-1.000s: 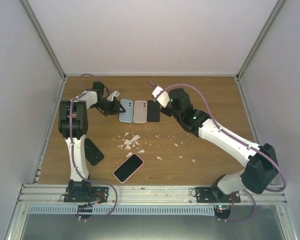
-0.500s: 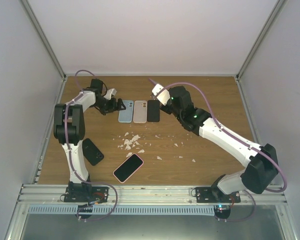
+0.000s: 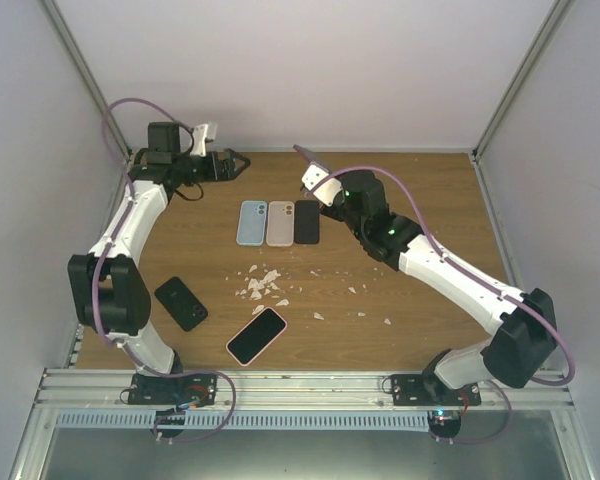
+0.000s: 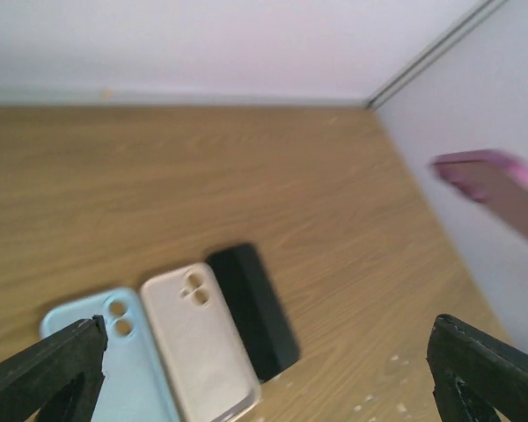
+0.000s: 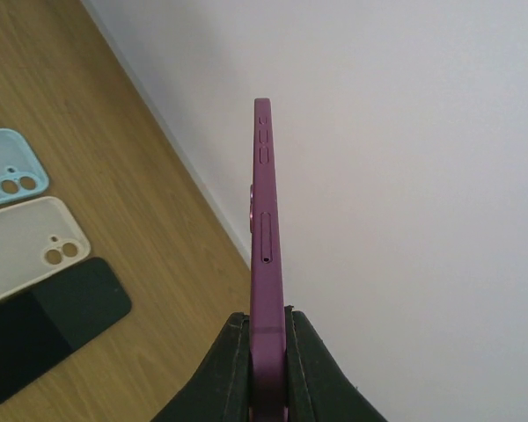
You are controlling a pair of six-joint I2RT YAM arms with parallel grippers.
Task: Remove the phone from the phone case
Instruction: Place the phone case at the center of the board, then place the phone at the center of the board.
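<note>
The right gripper (image 5: 266, 338) pinches the purple phone (image 5: 264, 220) at its lower end, high over the far middle of the counter (image 3: 420, 190). The left gripper (image 3: 228, 163) is wide and empty, near the far left corner. The phone seems stiff, smooth and slippery; better to hold it across the flat faces.

Left gripper (image 4: 264, 352) agape, right gripper (image 5: 267, 327) tight

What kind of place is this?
Probably a robot lab booth: plain white walls box in a wooden table, two arms are bolted to a metal rail, and phone cases lie in a row.
</note>
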